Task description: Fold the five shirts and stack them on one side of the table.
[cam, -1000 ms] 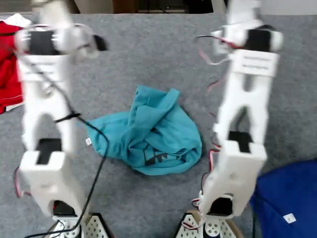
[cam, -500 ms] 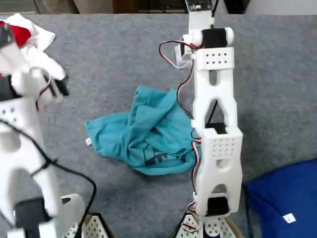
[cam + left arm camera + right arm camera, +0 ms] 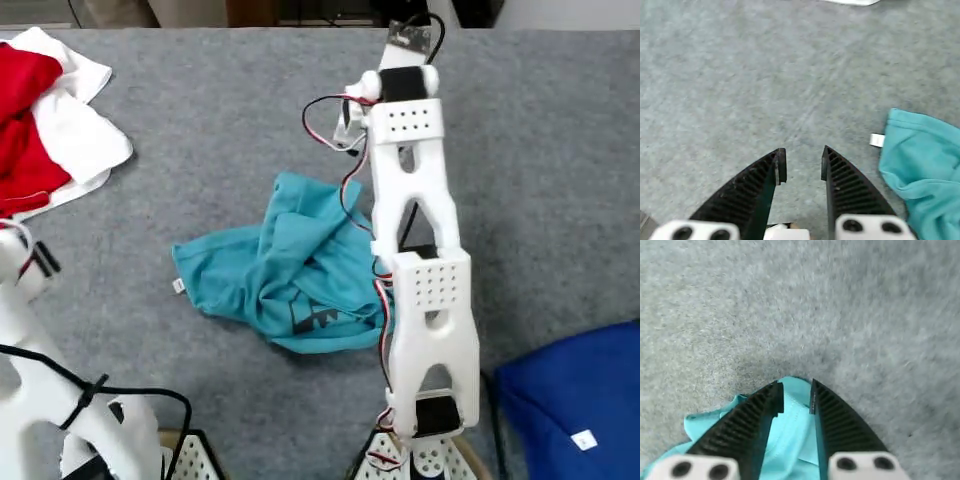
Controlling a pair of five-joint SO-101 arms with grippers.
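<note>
- Teal shirt [image 3: 290,275]: crumpled at the centre of the table [image 3: 200,100].
- Right claw [image 3: 794,392]: narrowly spread, over the shirt's far edge.
- Left claw [image 3: 802,162]: spread over grey table, near the shirt's tag [image 3: 876,140].

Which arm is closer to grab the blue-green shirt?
The right arm. The right pincer hangs open just above the edge of the teal shirt, while the left pincer is over bare table, the shirt off to one side.
</note>
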